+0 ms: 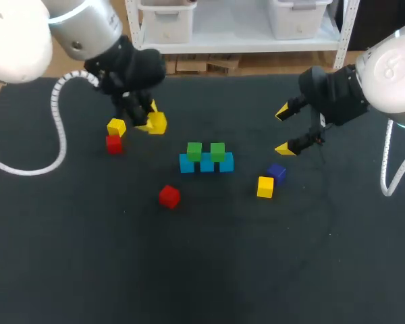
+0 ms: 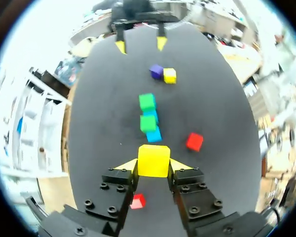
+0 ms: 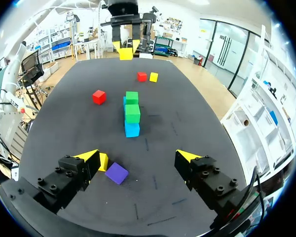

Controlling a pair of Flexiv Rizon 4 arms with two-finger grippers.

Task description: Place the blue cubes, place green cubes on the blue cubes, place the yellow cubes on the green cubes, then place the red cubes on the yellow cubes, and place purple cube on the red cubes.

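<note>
My left gripper [image 1: 148, 120] is shut on a yellow cube [image 1: 157, 123], held between its fingers [image 2: 154, 160] over the table's far left. Just beside it on the table lie another yellow cube [image 1: 116, 127] and a red cube [image 1: 113, 144]. At the middle, a row of blue cubes [image 1: 206, 164] carries two green cubes [image 1: 194, 151] [image 1: 217, 151]. A second red cube [image 1: 169, 196] lies in front of the row. My right gripper [image 1: 287, 129] hangs open, with a purple cube [image 3: 117, 173] and a yellow cube [image 3: 103, 161] below it by one finger.
The black mat [image 1: 256, 256] is bare along the near side. Each arm's white cable [image 1: 54, 115] hangs over the table's side edges.
</note>
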